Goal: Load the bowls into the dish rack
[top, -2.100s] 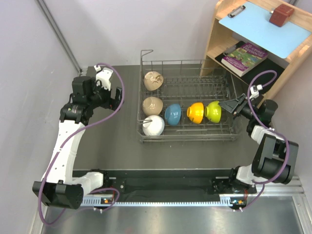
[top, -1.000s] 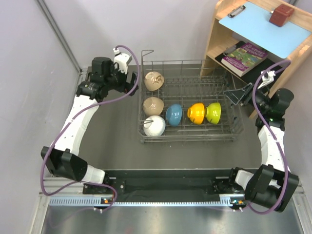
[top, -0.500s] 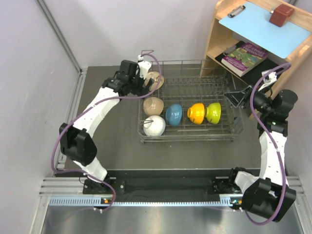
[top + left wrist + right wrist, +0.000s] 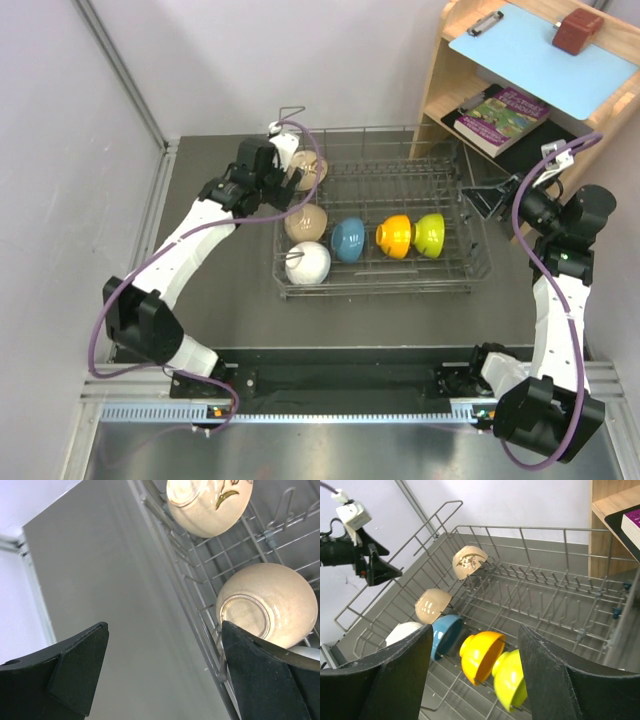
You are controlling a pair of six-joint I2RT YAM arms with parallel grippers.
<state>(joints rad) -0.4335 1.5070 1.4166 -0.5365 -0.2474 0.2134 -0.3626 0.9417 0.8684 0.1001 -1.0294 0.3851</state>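
The grey wire dish rack stands mid-table and holds all six bowls. A patterned beige bowl sits at its far left, a plain beige bowl and a white bowl below it. A blue bowl, an orange bowl and a yellow-green bowl stand in a row. My left gripper is open and straddles the rack's left wall, its right finger in front of the plain beige bowl. My right gripper is open and empty above the rack's right end, to the right of the orange bowl and the yellow-green bowl.
A wooden shelf unit stands at the back right, close to the rack's far right corner. It holds a book, a blue sheet with a clipboard and a red-brown block. Grey walls close the left and back.
My left arm has swung from the table's left side over to the rack's left wall. The rack has shifted a little to the left. My right gripper has drawn back and up at the right.
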